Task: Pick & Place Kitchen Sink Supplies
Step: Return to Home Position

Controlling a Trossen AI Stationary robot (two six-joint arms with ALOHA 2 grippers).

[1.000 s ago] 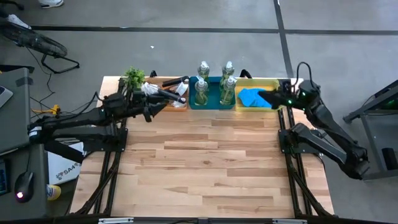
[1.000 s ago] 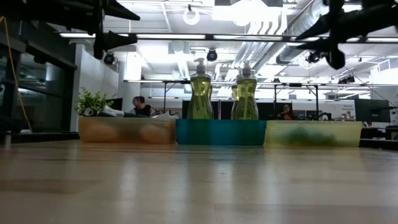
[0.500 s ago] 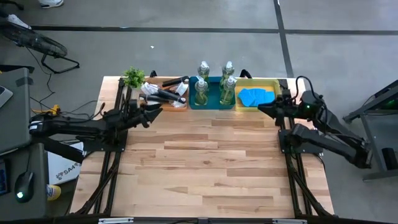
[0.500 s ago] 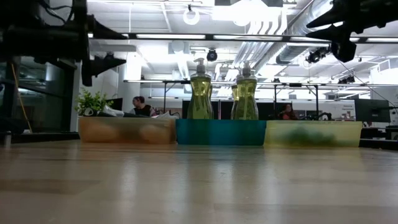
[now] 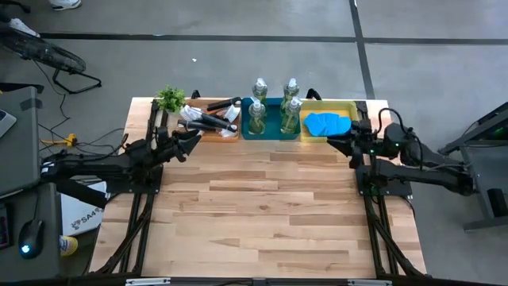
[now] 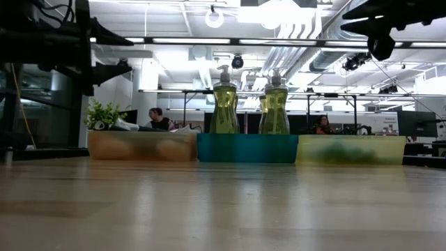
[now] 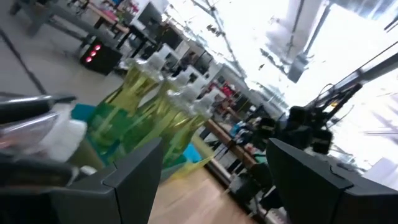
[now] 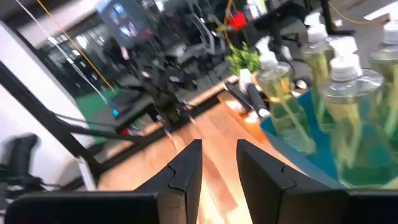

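Several clear bottles of yellow-green liquid stand upright in a blue tray at the table's far edge. Bright blue sponges lie in a yellow tray to its right. Black brushes with white heads lie in an orange tray to its left. My left gripper hangs open above the table, just near and left of the brush tray. My right gripper hovers near the sponge tray's near edge, its fingers a narrow gap apart. In the low view the bottles rise above the tray walls.
A small green potted plant stands at the far left corner beside the brush tray. The three trays line the far edge. Bare wooden table stretches from the trays to the near edge. People sit at desks in the room beyond.
My left gripper has drawn back from over the brush tray toward the table's left and near side. My right gripper has pulled off the sponges toward the near edge, and its arm has stretched out toward the right. The sponges, bottles and brushes have stayed put.
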